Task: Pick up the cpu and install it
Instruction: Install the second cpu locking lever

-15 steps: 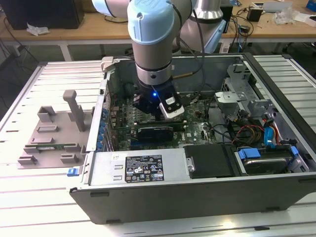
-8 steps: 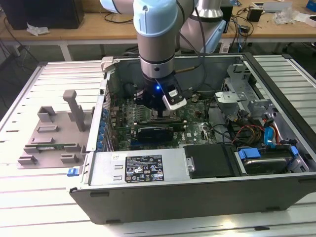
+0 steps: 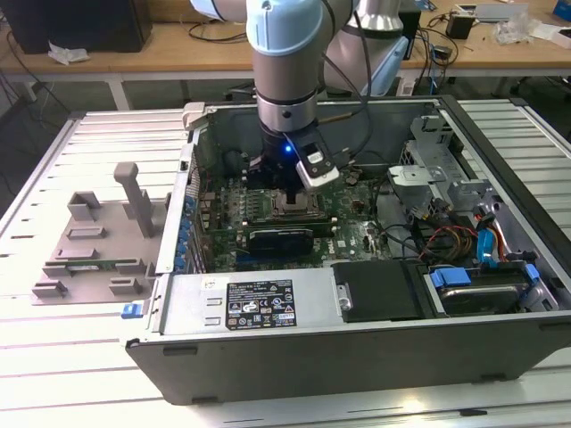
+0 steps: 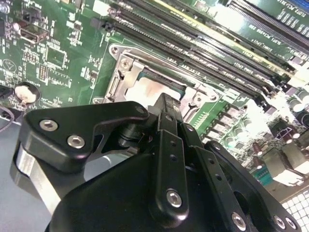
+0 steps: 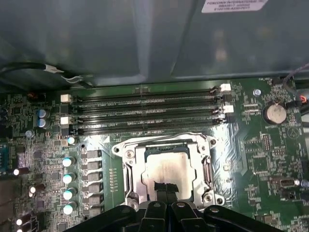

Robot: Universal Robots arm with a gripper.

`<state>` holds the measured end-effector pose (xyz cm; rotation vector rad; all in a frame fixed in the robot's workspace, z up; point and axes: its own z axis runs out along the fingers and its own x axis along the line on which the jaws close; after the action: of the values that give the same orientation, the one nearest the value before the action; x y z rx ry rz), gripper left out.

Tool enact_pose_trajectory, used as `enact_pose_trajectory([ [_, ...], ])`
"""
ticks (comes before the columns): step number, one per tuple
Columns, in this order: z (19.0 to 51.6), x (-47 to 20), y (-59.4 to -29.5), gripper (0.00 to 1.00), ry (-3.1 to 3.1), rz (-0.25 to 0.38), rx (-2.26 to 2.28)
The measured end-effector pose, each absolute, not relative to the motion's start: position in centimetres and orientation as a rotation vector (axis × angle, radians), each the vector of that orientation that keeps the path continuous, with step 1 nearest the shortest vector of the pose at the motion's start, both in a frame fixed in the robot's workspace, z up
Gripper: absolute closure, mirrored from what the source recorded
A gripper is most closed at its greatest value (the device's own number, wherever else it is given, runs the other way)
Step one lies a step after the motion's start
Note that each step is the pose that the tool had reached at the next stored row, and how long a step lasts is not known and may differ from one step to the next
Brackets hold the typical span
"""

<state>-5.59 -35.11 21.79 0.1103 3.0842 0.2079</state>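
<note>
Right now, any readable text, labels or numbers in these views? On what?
black label on the metal cover: print too small to read.
white sticker on the case wall: blurred, unreadable.
motherboard silkscreen: too small to read.

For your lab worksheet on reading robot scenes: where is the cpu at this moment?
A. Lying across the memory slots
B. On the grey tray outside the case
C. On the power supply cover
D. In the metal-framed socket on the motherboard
D: in both wrist views the cpu sits inside the socket frame, with the tool at its edge.
</note>
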Motion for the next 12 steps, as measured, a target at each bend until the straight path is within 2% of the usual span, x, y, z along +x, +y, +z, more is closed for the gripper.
enact_pose_trajectory([
  [12,22.12,-4.91,-34.58,0.89,3.094,0.2,0.039],
])
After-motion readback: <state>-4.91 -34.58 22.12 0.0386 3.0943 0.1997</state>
